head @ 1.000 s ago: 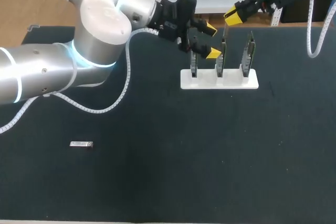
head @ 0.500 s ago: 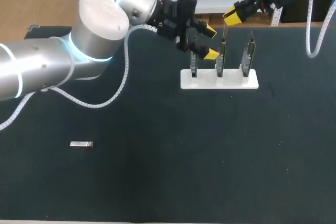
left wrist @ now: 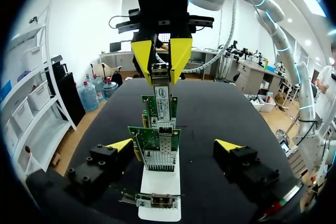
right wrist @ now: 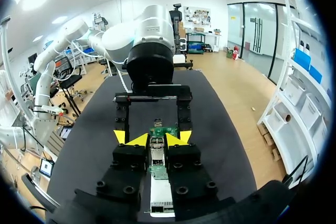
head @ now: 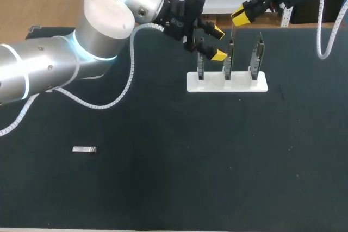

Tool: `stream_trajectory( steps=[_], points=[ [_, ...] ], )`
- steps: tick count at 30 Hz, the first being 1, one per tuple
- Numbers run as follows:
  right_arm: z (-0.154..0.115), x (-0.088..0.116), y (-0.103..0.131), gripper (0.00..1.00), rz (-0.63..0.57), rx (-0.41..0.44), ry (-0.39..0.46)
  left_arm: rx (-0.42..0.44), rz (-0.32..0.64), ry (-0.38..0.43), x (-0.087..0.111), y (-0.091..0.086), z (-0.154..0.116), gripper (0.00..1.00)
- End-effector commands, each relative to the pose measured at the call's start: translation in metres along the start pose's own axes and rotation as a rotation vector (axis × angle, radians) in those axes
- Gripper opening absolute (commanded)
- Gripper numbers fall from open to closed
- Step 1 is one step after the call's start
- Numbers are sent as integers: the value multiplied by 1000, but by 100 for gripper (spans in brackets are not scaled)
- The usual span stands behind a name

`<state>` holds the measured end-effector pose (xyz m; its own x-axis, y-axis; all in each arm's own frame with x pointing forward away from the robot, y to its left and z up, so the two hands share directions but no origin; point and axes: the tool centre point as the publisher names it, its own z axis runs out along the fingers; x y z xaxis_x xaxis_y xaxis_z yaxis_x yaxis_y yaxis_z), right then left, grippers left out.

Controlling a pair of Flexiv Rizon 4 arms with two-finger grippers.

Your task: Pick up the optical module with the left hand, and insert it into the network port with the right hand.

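Observation:
My right gripper hangs over the middle network card of three that stand upright in a white stand. It is shut on a silver optical module, which the left wrist view shows as the module right at the top of that card. My left gripper is open and empty, its fingers either side of the row of cards at the left card. A second optical module lies flat on the black mat, far off at the front left.
The black table mat is bare apart from the stand at the back and the loose module. My left arm spans the back left, with its white cable looping down onto the mat.
The left arm's elbow and upper links have shifted slightly up and to the right. Both grippers and the cards stay where they were.

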<state>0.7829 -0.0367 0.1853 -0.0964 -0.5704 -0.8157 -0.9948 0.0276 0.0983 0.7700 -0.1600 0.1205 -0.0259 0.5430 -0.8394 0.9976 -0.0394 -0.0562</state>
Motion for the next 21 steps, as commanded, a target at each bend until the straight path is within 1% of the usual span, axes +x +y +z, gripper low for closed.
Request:
stream_trajectory(
  steps=[1, 3, 21],
  points=[
    [0, -1, -1, 0, -2, -2, -2, -2, -1, 4, -2, 1, -1, 100],
    [0, -1, -1, 0, -3, -2, -2, 30, 11, -19, -3, -1, -1, 100],
    [1, -2, 2, 0, -12, -2, -3, 24, 14, -19, -3, -2, -1, 100]
  ],
)
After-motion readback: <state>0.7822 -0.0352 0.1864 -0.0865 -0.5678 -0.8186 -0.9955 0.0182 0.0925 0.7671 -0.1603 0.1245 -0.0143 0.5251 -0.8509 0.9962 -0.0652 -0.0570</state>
